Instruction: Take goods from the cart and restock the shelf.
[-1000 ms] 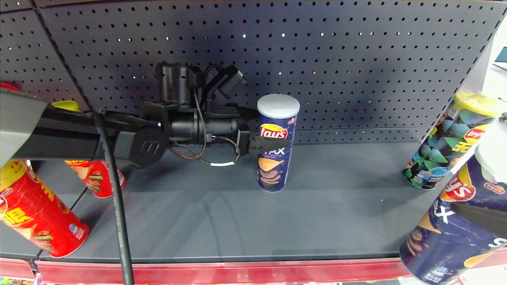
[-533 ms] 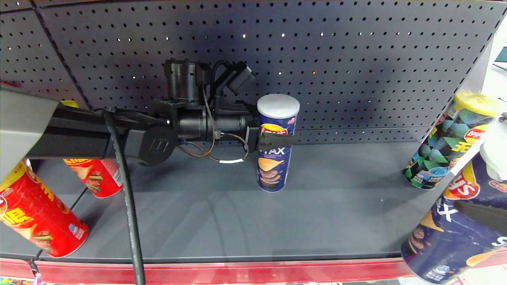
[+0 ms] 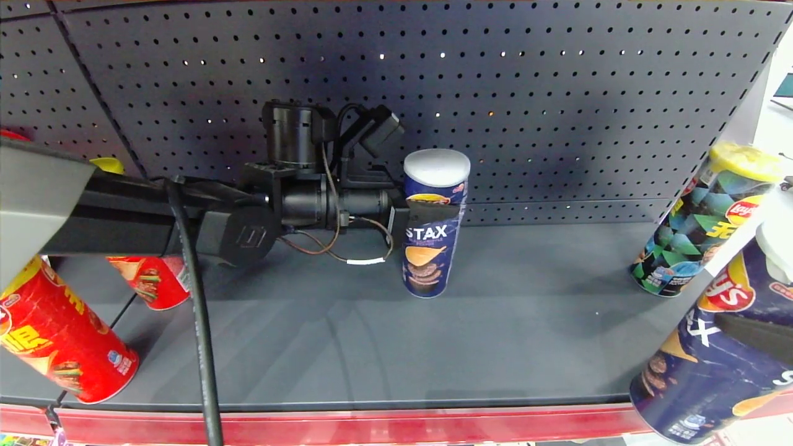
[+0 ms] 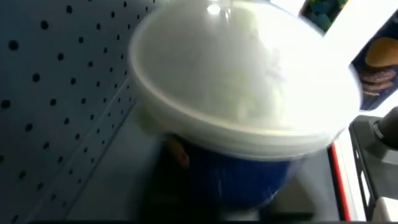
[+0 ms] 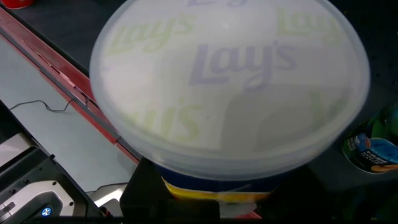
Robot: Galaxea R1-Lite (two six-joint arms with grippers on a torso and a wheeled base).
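Head view, left tool: the left tool (image 3: 433, 210) has moved right onto the blue can (image 3: 427, 263) at about the same height, closing in from wide open, and now covers the logo.
Blue can: it stands upright on the shelf (image 3: 526, 334), near the pegboard (image 3: 557, 93) and well apart from the red cans (image 3: 59, 347) and the patterned can (image 3: 700, 235). It barely moved while the tool closed in.
Left tool's hold: it sits around the can's upper part; I cannot tell whether it clamps yet. The left wrist view shows the lid (image 4: 242, 81) close beneath.
Right tool: the right tool (image 3: 753, 337) is closed on a second blue can (image 3: 694, 378), held tilted off the shelf's front right edge, almost as before.
Meaning: the first can is just being gripped. The tool closing around a can that stays put suggests a grasp is starting. Moving the can without tipping it would come next.
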